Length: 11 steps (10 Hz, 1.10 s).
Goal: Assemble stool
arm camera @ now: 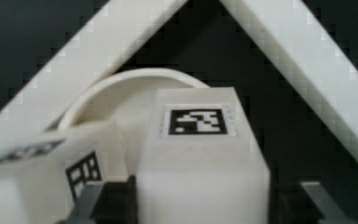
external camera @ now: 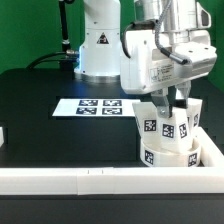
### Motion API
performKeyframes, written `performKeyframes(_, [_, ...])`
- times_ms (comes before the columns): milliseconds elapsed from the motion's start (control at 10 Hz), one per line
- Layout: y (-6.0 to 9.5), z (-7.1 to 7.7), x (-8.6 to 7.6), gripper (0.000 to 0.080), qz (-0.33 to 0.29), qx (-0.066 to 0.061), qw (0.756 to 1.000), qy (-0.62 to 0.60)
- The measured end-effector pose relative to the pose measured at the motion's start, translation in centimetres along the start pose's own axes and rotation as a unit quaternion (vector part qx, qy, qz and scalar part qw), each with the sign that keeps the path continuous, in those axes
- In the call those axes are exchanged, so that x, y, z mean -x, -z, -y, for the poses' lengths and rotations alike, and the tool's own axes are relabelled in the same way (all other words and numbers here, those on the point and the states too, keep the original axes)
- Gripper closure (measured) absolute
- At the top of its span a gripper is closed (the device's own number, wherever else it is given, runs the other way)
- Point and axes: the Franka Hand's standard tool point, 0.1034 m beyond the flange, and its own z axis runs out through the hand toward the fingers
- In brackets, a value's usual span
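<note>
The white round seat disc (external camera: pixel 166 153) lies in the corner of the white rail, with tags on its side. Three blocky white legs stand upright on it: one (external camera: pixel 151 122) toward the exterior view's left, one (external camera: pixel 180 120) in the middle, one toward its right. My gripper (external camera: pixel 171 104) is at one of them. In the wrist view a tagged leg (arm camera: pixel 197 140) stands between my fingers, and the gripper (arm camera: pixel 204 208) is closed on it. A second tagged leg (arm camera: pixel 60 170) stands beside it. The seat's curved rim (arm camera: pixel 114 88) shows behind. A third leg is out of that view.
A long white rail (external camera: pixel 90 178) runs along the table's front and turns back at the exterior view's right (external camera: pixel 212 152), boxing in the seat. In the wrist view its two arms (arm camera: pixel 291 55) form a V. The marker board (external camera: pixel 95 106) lies behind.
</note>
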Motion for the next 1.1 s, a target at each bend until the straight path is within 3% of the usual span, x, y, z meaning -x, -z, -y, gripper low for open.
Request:
performKeyframes(200, [0.0,0.0,0.0,0.046,0.0,0.0,0.999,0.033])
performKeyframes(300, [0.0,0.0,0.0,0.0257,0.0,0.0,0.999,0.04])
performKeyframes(400, [0.6,0.3,0.1,0.0183,0.004,0.001,0.999,0.054])
performKeyframes(700, [3.0,0.9,1.5,0.0156,0.025,-0.002,0.987,0.157])
performKeyframes(1100, [2.9,1.1,1.2,0.015,0.019,-0.008,0.935,0.353])
